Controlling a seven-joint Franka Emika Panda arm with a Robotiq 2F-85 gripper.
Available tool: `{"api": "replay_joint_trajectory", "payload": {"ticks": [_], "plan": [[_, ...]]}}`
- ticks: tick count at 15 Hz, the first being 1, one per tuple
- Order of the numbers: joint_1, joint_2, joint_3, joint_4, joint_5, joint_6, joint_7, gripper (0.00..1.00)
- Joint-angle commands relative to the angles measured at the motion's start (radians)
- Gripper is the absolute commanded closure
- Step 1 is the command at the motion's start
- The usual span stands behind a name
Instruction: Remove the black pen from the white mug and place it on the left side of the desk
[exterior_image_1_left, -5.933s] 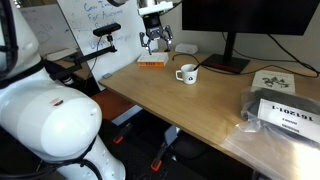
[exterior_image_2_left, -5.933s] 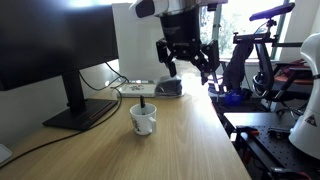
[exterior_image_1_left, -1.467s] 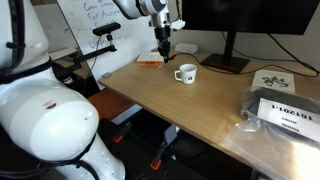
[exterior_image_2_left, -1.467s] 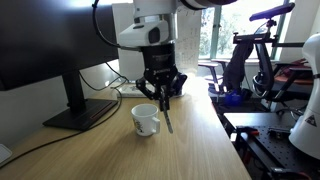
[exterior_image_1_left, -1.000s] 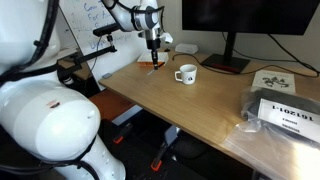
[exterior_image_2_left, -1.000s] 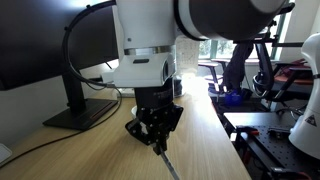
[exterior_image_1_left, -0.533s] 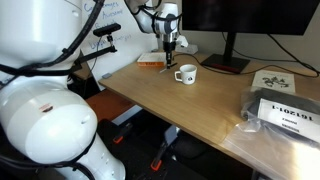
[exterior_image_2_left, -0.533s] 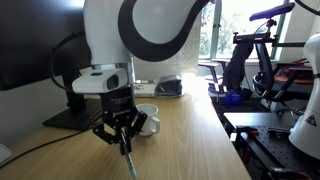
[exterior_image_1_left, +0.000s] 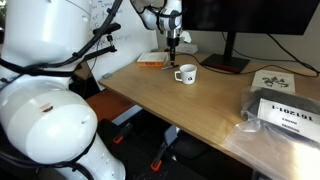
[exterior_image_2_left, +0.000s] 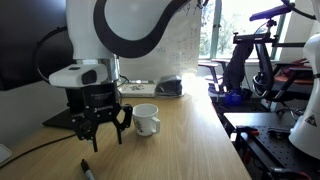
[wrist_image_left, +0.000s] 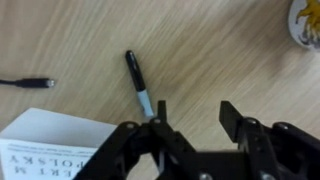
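Observation:
The black pen (wrist_image_left: 140, 88) lies flat on the tan desk (wrist_image_left: 220, 60). In an exterior view the pen (exterior_image_2_left: 87, 170) shows below and in front of my gripper. My gripper (exterior_image_2_left: 100, 127) is open and empty, just above the desk, beside the white mug (exterior_image_2_left: 146, 120). In the wrist view the open fingers (wrist_image_left: 192, 125) sit just past the pen's end, not touching it. The mug's rim shows at the top right corner (wrist_image_left: 308, 20). In an exterior view the mug (exterior_image_1_left: 186, 74) stands on the desk (exterior_image_1_left: 200, 105) with the gripper (exterior_image_1_left: 173, 42) behind it; there the pen shows beside the mug.
A black monitor on a stand (exterior_image_2_left: 75, 112) is next to the gripper. A printed paper (wrist_image_left: 50, 145) and a cable end (wrist_image_left: 25, 83) lie near the pen. An orange item (exterior_image_1_left: 151, 62) sits at the desk's far corner, a black bag (exterior_image_1_left: 285, 115) at the other end.
The gripper carried the pen away from the mug, along the desk toward the orange item, then opened. The pen now lies on the desk and the gripper is empty.

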Motion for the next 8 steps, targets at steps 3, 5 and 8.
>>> {"api": "replay_joint_trajectory", "payload": {"ticks": [3,5,8], "plan": [[0.070,-0.189,-0.046,-0.141,-0.188,0.081,0.177,0.00],[0.074,-0.260,-0.043,-0.188,-0.219,0.075,0.220,0.00],[0.062,-0.338,-0.028,-0.249,-0.205,0.052,0.212,0.00]]}}
